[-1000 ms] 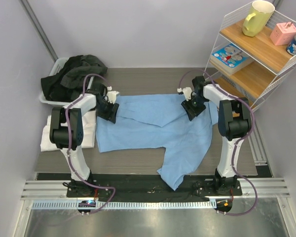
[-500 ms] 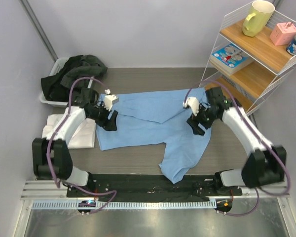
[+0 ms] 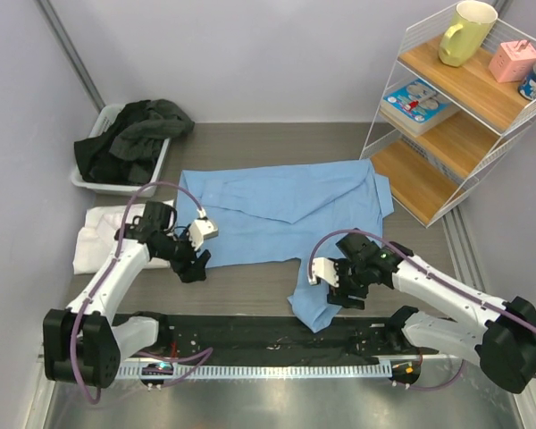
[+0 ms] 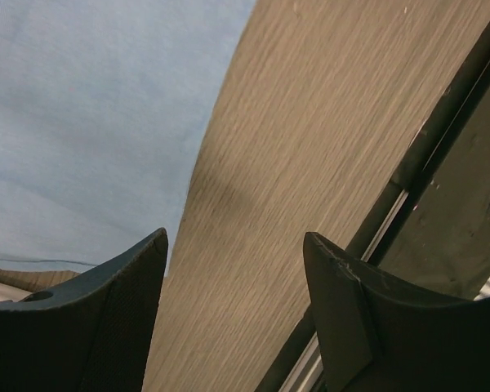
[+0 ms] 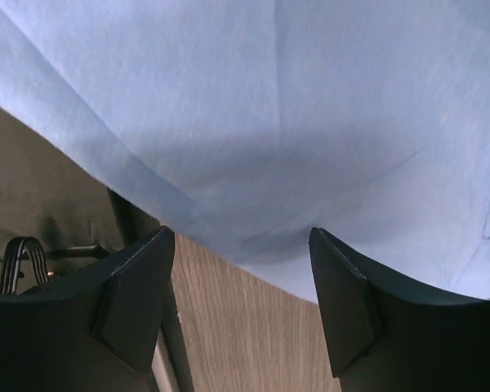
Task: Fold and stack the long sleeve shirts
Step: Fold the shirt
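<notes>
The light blue shirt (image 3: 286,210) lies spread across the middle of the table, with one sleeve (image 3: 320,304) trailing to the front edge. The white shirt (image 3: 100,239) lies folded at the left. My left gripper (image 3: 194,266) is open and empty, low over bare wood just off the blue shirt's near left corner; in the left wrist view (image 4: 235,237) the shirt (image 4: 73,122) is at the upper left. My right gripper (image 3: 333,293) is open and empty at the trailing sleeve's end; in the right wrist view (image 5: 241,233) blue cloth (image 5: 269,106) fills the space just beyond the fingertips.
A white bin (image 3: 82,179) with dark clothes (image 3: 129,134) stands at the back left. A wire and wood shelf (image 3: 429,179) with a yellow mug (image 3: 466,31), a pink box and a book stands at the right. A black mat (image 3: 250,335) and a metal rail run along the front edge.
Both arms have drawn back from the blue shirt's far corners toward the near edge. The shirt's far edge now lies flat on the table, free of both grippers.
</notes>
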Tool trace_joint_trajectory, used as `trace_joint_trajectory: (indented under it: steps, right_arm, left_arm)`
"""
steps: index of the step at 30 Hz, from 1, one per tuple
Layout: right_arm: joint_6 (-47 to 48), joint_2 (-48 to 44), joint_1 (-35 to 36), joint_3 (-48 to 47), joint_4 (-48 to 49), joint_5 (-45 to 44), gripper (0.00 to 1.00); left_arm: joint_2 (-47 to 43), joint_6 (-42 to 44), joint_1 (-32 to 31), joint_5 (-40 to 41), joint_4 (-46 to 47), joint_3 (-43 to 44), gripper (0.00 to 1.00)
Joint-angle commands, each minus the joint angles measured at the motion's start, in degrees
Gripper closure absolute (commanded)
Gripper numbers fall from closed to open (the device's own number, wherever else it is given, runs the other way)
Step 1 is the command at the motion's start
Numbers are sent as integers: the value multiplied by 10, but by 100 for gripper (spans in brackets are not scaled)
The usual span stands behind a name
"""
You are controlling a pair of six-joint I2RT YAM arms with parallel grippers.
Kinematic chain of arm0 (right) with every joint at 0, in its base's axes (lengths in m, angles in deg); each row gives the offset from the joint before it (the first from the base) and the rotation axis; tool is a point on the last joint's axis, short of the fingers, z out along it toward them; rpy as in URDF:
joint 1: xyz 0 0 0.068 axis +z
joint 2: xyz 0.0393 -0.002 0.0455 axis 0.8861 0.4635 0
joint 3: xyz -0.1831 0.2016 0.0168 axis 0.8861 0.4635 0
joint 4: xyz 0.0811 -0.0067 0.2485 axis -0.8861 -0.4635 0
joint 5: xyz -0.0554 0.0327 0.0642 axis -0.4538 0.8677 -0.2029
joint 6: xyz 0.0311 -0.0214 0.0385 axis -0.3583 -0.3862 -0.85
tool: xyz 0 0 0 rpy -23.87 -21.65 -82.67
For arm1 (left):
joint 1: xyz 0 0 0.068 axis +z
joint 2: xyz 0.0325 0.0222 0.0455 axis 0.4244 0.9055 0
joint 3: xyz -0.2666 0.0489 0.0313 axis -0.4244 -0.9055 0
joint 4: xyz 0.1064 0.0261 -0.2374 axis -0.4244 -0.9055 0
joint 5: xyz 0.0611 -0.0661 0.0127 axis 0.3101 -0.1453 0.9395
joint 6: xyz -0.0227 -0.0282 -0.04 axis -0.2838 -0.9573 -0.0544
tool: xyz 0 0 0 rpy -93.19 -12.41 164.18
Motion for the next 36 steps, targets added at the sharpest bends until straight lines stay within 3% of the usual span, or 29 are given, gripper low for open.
trace_joint_trajectory:
  steps: [1, 3, 6, 7, 9, 20, 24, 27, 28, 30, 36]
  right_arm:
    - [-14, 8, 26, 0, 55, -14, 29]
    - [-22, 23, 38, 6, 77, -32, 34]
    - [-40, 37, 43, 9, 97, -49, 62]
    - [-44, 37, 43, 8, 101, -54, 83]
    - [-49, 24, 43, 6, 107, -67, 99]
    - [-43, -35, 43, -13, 64, -100, 99]
    - [-50, -53, 43, -23, 40, -106, 99]
    - [-54, -81, 43, -25, 29, -109, 99]
    - [-54, -92, 43, -24, 26, -111, 99]
    - [-54, -115, 43, -28, 15, -118, 99]
    - [-82, -152, 43, -70, -28, -121, 99]
  left_arm:
    - [-13, 70, -10, 46, -4, -23, 32]
    - [-18, 89, -16, 62, 0, -34, 33]
    - [-30, 99, -34, 92, 26, -60, 34]
    - [-32, 101, -40, 105, 40, -66, 34]
    - [-37, 115, -54, 127, 63, -78, 37]
    - [13, 147, -90, 212, 177, -102, 55]
    - [21, 178, -97, 205, 152, -114, 62]
    - [5, 192, -100, 209, 133, -118, 76]
    - [-7, 192, -100, 210, 116, -115, 86]
    - [-25, 190, -99, 205, 97, -110, 97]
    - [-91, 173, -98, 181, 34, -74, 100]
